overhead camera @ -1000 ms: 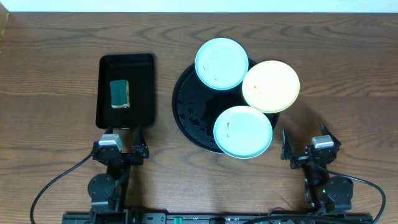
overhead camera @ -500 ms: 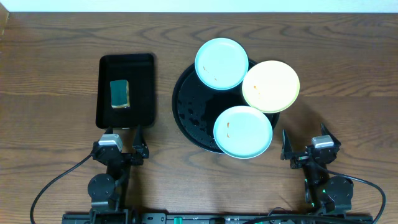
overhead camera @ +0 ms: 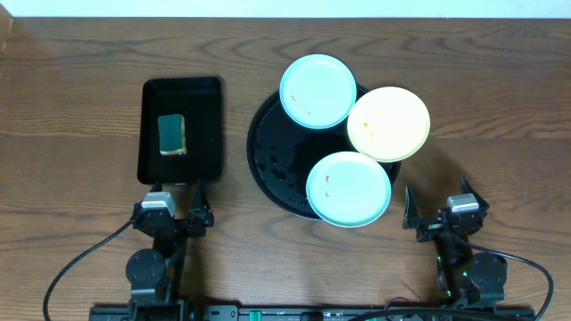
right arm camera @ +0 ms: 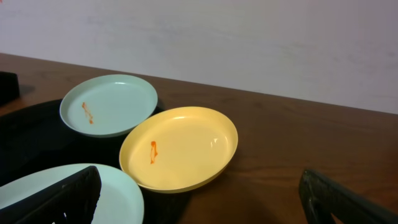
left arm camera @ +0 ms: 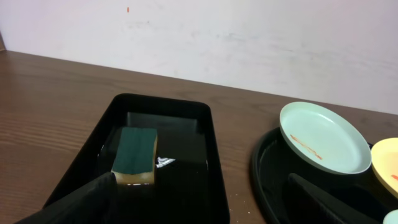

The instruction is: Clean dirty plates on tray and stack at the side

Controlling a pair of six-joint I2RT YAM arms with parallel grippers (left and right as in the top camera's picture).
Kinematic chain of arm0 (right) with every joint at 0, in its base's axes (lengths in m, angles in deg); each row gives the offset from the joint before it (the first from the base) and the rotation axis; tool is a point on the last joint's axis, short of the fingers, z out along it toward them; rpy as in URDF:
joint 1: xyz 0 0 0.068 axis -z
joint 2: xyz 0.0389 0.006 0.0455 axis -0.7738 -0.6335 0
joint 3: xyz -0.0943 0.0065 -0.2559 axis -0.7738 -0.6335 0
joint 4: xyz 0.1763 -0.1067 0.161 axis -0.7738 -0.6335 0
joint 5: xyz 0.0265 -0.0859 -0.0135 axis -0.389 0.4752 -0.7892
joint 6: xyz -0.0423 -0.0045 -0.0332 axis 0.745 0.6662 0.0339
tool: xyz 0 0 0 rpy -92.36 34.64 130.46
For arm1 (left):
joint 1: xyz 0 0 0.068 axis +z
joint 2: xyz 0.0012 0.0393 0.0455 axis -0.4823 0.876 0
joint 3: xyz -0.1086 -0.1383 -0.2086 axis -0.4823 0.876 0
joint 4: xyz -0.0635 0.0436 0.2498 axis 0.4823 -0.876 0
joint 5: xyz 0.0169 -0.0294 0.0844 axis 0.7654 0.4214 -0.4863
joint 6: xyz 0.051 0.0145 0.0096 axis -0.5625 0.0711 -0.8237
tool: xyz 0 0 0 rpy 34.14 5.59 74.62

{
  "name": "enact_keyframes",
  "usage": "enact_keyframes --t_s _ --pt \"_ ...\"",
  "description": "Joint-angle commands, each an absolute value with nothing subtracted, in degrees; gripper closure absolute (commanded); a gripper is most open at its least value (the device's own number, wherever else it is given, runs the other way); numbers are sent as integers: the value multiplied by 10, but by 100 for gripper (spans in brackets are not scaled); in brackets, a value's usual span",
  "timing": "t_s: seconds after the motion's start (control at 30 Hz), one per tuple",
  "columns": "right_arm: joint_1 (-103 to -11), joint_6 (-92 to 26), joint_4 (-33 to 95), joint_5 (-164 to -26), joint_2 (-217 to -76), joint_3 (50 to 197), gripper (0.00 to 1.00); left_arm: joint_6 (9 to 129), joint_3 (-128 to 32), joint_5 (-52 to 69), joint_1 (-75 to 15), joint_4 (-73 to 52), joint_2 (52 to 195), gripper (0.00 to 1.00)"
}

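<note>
Both arms parked at the near edge of the desk (overhead camera: 80, 89). My left jaws stand wide open and empty; my right jaws likewise. Nothing touched.

Task items: three plates rest on the round black tray (overhead camera: 268, 169), each overhanging its rim.
- far mint plate (overhead camera: 318, 91): orange streak on its face
- yellow plate (overhead camera: 388, 123): on the right side, short orange mark left of centre
- near mint plate (overhead camera: 349, 188): closest to my right jaws, small orange spot

The far mint plate and the yellow plate touch or slightly overlap; I cannot tell which lies on top. No stack at the side yet, so I judge the task to be at its start.

Step in hand, as I judge it: fetch the sponge (overhead camera: 172, 134) with the left jaws. Notes for doing it well:
- approach from above, jaws across the sponge's narrow sides
- close low on the block, so that it does not fold
- lift clear of the tray wall before crossing
- right jaws should pinch an overhanging plate rim to steady it, the near mint plate being the easiest reach

Containers:
- rectangular black tray (overhead camera: 147, 143): holds only the sponge, green face up over a yellow layer; floor is glossy, liquid not confirmed
- round tray: wet-looking droplets on its bare left half, besides the plates
</note>
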State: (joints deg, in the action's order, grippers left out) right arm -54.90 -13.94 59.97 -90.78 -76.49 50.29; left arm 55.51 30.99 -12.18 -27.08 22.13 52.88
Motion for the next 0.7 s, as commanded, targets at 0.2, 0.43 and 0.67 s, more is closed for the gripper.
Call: enact_keyframes --t_s 0.2,0.43,0.67 --pt "-548 -145 597 -903 -764 502 1 552 317 -116 -273 199 528 16" --pt "-548 -145 597 -903 -764 502 1 554 317 -114 -273 199 528 16" --pt "-548 -145 597 -903 -764 502 1 557 316 -103 -273 224 528 16"
